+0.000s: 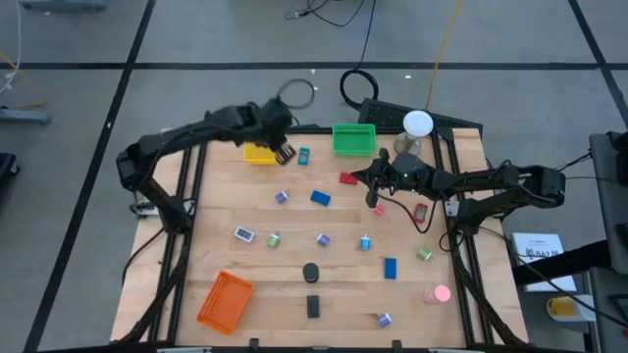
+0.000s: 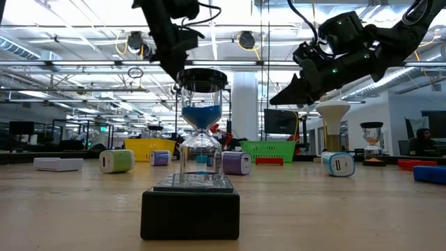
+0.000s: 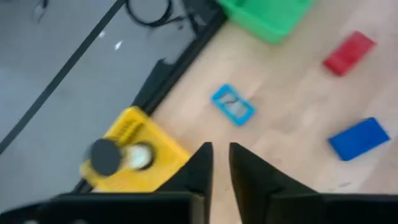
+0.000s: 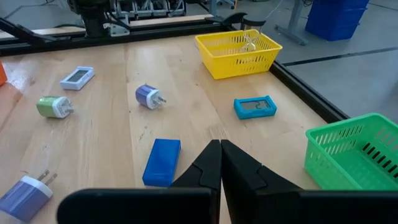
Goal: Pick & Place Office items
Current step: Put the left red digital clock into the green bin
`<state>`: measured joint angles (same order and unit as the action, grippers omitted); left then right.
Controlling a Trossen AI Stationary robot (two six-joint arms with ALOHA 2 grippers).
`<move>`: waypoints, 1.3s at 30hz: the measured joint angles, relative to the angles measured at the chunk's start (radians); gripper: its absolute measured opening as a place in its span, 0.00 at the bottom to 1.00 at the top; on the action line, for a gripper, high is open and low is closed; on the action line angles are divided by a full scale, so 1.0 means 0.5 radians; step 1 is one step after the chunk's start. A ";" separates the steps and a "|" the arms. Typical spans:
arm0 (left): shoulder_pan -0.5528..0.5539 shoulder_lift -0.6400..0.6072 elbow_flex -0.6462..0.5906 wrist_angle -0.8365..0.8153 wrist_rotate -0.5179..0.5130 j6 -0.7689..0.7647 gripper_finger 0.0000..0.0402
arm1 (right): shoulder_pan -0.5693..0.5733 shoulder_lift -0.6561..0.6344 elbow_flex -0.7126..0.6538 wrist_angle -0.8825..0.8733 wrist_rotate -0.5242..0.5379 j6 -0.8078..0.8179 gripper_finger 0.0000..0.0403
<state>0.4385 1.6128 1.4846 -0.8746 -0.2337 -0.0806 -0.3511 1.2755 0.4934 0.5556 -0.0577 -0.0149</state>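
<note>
No writing is readable; left claw (image 3: 219,163) barely parted, right claw (image 4: 220,163) closed, both empty.

Along the table's (image 1: 221,196) far edge two baskets (image 1: 260,154) (image 1: 354,138) are set, an hourglass (image 3: 118,156) being held in the one nearer the far left corner, a third basket (image 1: 225,299) is placed by the near left corner, and small items are scattered between.
</note>
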 joint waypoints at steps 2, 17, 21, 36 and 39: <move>-0.067 -0.020 -0.154 0.197 0.012 0.015 0.04 | 0.000 0.000 -0.005 0.000 0.000 -0.003 0.00; -0.244 -0.472 -1.478 2.547 0.455 0.106 0.05 | 0.026 0.000 -0.005 0.046 0.012 0.035 0.00; -0.244 -0.456 -1.795 3.272 0.531 0.088 0.05 | 0.033 0.000 -0.005 0.062 0.008 0.131 0.00; -0.257 -0.448 -2.014 3.496 0.520 0.040 0.05 | 0.158 -0.017 0.417 -0.838 0.482 0.250 0.00; -0.257 -0.448 -2.014 3.490 0.520 0.040 0.05 | 0.157 -0.014 0.564 -1.088 0.482 0.321 0.03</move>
<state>0.3098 1.3888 0.4774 0.8705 0.0261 -0.0608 -0.2726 1.2685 0.7753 0.0115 0.1833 0.1456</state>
